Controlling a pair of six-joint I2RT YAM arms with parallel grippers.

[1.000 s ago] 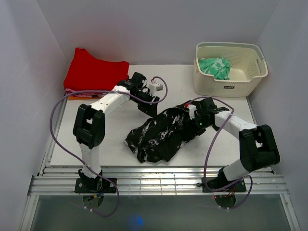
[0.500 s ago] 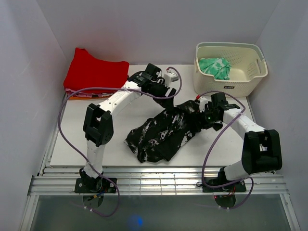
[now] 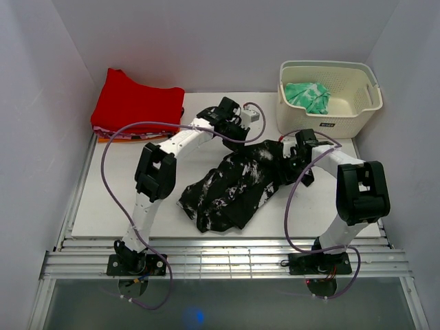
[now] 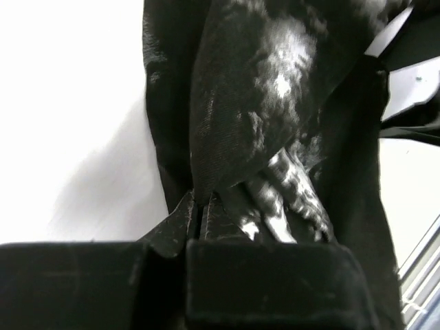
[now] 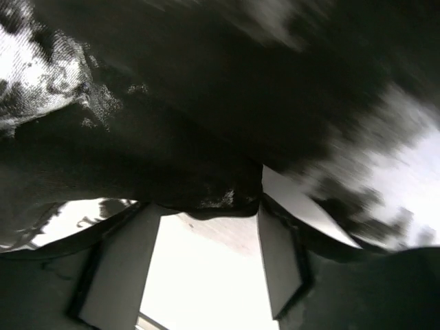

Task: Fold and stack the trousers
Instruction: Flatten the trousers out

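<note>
**Trousers, mid-task.** They lie in a crumpled heap about the middle of the table, running from the near middle up toward the far right corner. The legs are bunched together and no fold has been laid.

**Left gripper.** It sits at the far edge of the heap. Its jaws are closed on a thin ridge of the black cloth, which rises from the pinch as a taut pleat.

**Right gripper.** It sits at the heap's right end. Its jaws stand apart with bare table showing between them. The cloth's edge lies across the fingertips, and nothing is clamped.

**Surroundings.** A red garment lies folded at the far left corner. A basket at the far right corner holds a green cloth. Both are apart from the heap.

**Handling (judged).**
- The cloth looks thin, soft and light, with no stiffness, so it will sag from any hold.
- Its layers will probably slide over one another, and a pinch may catch more than one of them.
- It does not look fragile.
- The surest holds are likely the waistband corners or the leg hems, where seams thicken the cloth.
- With one gripper on each, set well apart, the cloth could be drawn flat.
- None of these parts can be picked out in the heap as it lies.
- A lone pinch in mid-fabric would probably raise only a peak
</note>
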